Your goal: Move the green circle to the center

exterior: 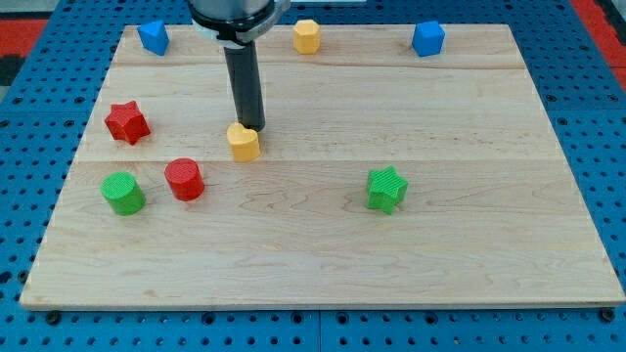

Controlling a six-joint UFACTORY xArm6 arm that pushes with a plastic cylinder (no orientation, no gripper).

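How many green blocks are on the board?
2: the green circle near the view's left edge, and a green star right of centre. None appear hidden.

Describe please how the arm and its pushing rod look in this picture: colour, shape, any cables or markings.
Only the arm's lowest part shows at the view's top: a round, metallic grey housing. From it hangs a straight, dark grey cylindrical rod, smooth and plain, ending in my tip, just above the yellow block. No cables or markings are visible.
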